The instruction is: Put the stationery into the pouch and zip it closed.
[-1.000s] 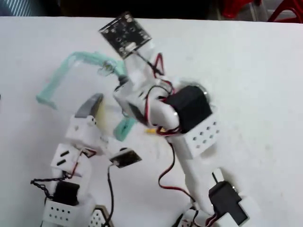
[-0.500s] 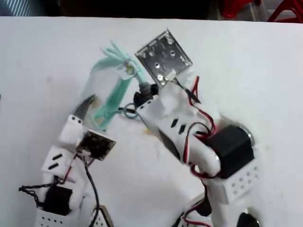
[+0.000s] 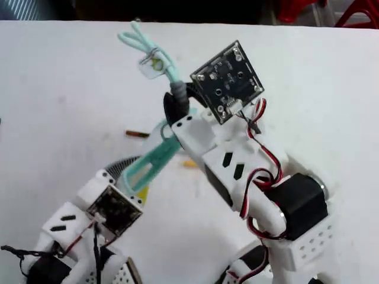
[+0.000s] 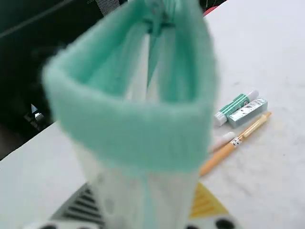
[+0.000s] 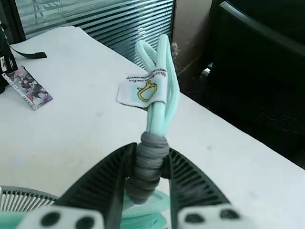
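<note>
Pouch [image 3: 151, 165], mint green with a pale see-through body: stretched between the two claws above the white desk [image 3: 308, 71], mouth band close to the left wrist camera. Right claw [image 5: 149, 149]: clamped tight on the grey zip pull [image 5: 148, 164], ribbed black fingers pressed to both sides. Mint cord [image 5: 159, 95]: looped, standing up out of the grey pull. Tag [image 5: 142, 88] on the cord: white, with a yellow outline drawing and a line of fine print too small to make out. Left claw [image 3: 131, 177]: closed on the pouch's lower end, grey ribbed finger on one side, yellow-marked finger on the other. Stationery, lying on the desk outside the pouch, in the left wrist view: white-and-green tube [image 4: 237, 102] touching a silver-and-green block [image 4: 247, 112]; orange pencil [image 4: 236, 143] just beside them, small figures printed near its middle, unreadable. Long brown pen or pencil: on the desk, partly hidden behind the pouch, in the high view. Card [image 5: 27, 88] with a printed picture: flat on the desk, well apart. Black strap [image 5: 31, 54]: near the card.
</note>
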Controlling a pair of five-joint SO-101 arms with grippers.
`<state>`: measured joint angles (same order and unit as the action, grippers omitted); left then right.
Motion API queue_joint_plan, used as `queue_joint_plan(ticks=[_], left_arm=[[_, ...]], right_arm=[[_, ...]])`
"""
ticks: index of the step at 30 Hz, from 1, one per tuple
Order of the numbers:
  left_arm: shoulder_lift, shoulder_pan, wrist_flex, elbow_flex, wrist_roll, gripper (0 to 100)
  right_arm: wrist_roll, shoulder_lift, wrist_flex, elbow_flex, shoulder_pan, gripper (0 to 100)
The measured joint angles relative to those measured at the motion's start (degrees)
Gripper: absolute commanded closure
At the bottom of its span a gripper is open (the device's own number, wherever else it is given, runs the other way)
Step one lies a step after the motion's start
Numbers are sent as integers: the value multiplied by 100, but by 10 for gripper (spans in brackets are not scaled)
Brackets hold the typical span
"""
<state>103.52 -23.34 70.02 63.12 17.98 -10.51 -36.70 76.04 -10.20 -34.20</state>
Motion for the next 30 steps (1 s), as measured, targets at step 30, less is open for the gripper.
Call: queue_joint_plan(ticks=[30], left_arm=[[0,-79,0,-62,-141,977]], right_arm=[[-18,352,-396,202,1503,971]])
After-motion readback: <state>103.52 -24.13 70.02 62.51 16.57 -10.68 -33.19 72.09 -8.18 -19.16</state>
